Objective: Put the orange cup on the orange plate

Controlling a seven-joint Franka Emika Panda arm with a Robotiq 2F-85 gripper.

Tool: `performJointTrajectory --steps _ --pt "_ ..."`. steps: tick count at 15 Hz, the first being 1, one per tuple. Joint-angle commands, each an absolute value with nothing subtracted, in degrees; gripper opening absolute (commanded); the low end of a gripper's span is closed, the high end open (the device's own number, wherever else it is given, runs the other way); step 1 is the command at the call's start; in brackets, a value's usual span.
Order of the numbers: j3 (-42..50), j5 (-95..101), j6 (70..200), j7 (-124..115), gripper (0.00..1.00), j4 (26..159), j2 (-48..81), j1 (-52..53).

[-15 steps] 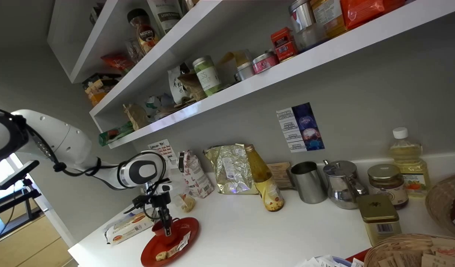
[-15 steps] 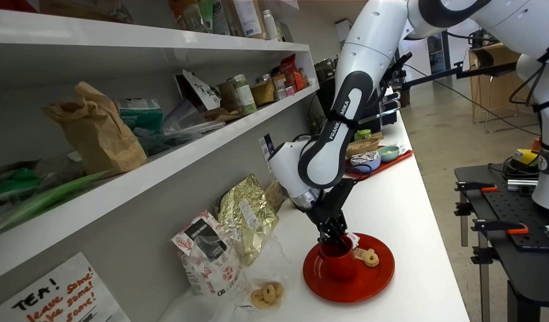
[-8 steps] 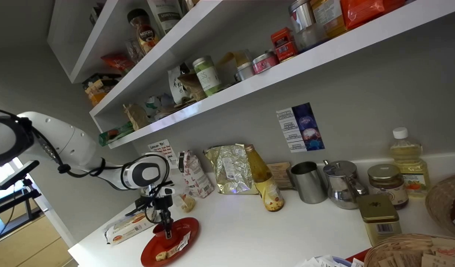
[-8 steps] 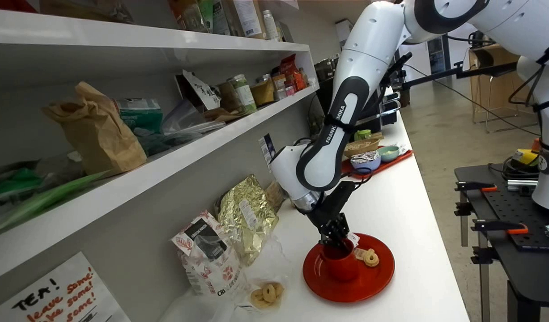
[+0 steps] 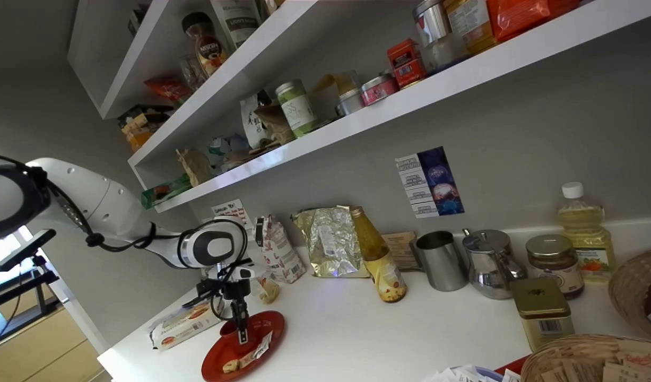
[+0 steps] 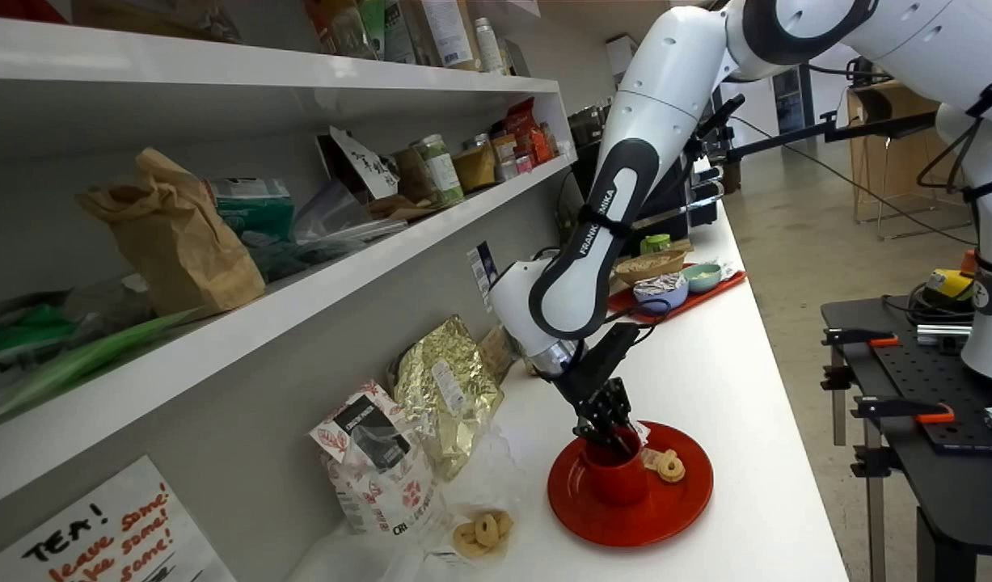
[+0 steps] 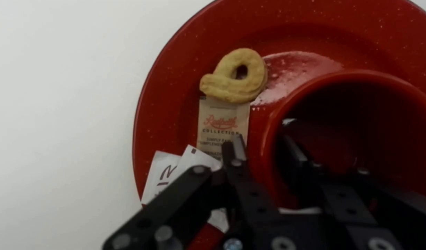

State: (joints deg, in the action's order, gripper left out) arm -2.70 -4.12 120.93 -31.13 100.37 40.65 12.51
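The orange cup (image 6: 617, 482) is small and red-orange. It stands upright on the orange plate (image 6: 665, 521), off its centre; both also show in the wrist view, the cup's rim (image 7: 358, 74) and the plate (image 7: 160, 104). In an exterior view the cup (image 5: 228, 328) is partly hidden behind my gripper (image 5: 241, 339) on the plate (image 5: 272, 320). My gripper (image 7: 265, 147) is astride the cup wall, one finger inside the cup and one outside. The fingers are apart, with gaps seen between them and the wall. It also shows at the cup's rim (image 6: 622, 443).
A ring biscuit (image 7: 239, 76) and several packets (image 7: 223, 119) lie on the plate beside the cup. A bag of biscuits (image 6: 483, 533), a paper bag (image 6: 378, 461) and a gold foil bag (image 6: 447, 396) stand nearby. A shelf (image 6: 301, 315) overhangs the counter.
My gripper has shifted slightly, a little to the right in an exterior view. The cup has shifted slightly the same way and sits a touch lower. The plate has not moved.
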Motion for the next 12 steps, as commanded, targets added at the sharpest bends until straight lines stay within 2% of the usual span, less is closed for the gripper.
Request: performJointTrajectory --steps 1,7,12 --pt "-1.9 -4.8 120.9 -30.8 0.57 100.4 40.6 13.2" --pt "-2.4 -7.5 122.9 -29.8 0.99 104.6 34.7 11.1" --pt "-2.5 -13.1 128.5 -29.2 1.00 115.1 23.5 7.8"
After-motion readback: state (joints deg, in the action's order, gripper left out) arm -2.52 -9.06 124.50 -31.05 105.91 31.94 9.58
